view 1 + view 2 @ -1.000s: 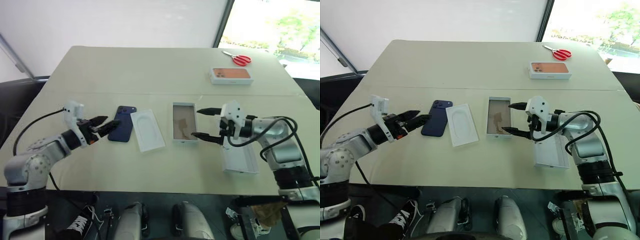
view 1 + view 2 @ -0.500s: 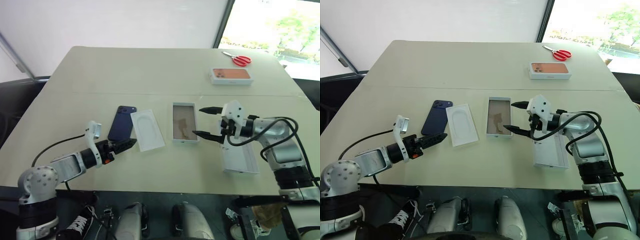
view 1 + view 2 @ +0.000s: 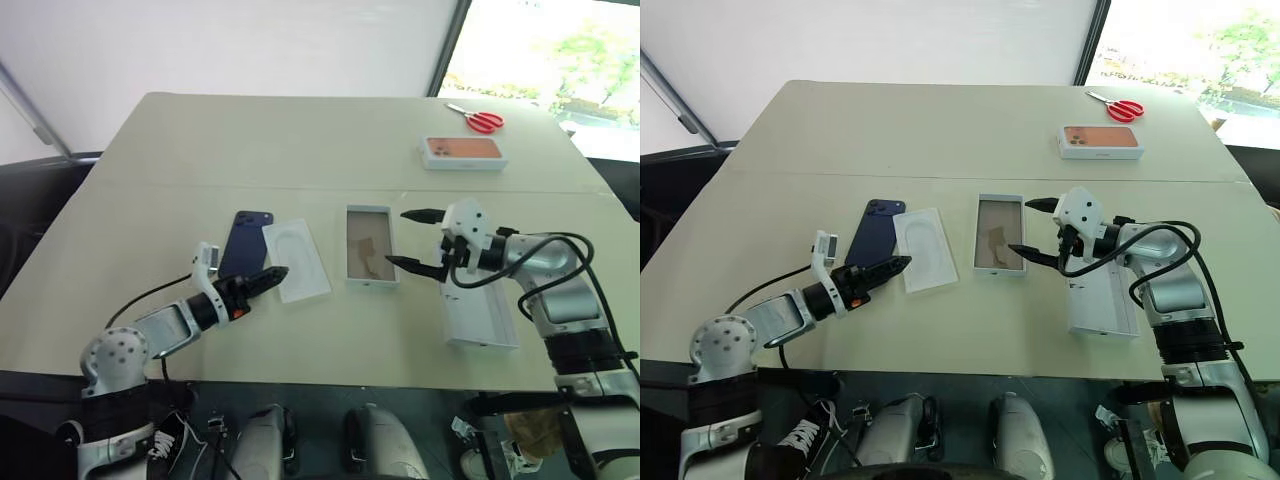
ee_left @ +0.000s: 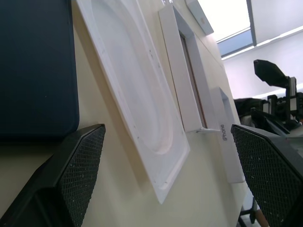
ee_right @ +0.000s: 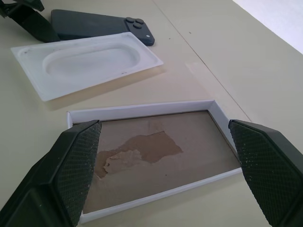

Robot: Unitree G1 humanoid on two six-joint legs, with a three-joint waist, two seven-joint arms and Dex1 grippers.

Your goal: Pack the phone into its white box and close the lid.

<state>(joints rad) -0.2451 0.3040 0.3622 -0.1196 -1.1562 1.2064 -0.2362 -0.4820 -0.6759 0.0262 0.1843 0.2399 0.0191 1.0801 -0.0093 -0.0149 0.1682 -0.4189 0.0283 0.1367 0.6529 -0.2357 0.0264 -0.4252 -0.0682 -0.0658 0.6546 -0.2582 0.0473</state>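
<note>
Left wrist view looks between the two spread fingers of the left claw (image 3: 272, 274), which holds nothing, and shows the near edge of the phone (image 4: 33, 71) flat on the table (image 3: 300, 140), just beside the flat white insert (image 4: 137, 104); the printed side of the lid (image 4: 226, 151) reads here but not from the head. Right wrist view looks between the wide-apart, empty fingers of the right claw (image 3: 415, 240) straight into the white box (image 5: 156, 151), showing its torn brown floor, with the insert and the phone's camera cluster beyond.

Left eye view gives the whole row: phone, insert and white box side by side, the insert's far corner lapping over the phone's edge and only the box apart, with the left claw low over the table at the insert's near corner. The right claw hovers just beside the white box, above the lid, which lies open side up. Far across the table lie a box with an orange phone picture (image 3: 462, 151) and red-handled scissors (image 3: 478, 119).
</note>
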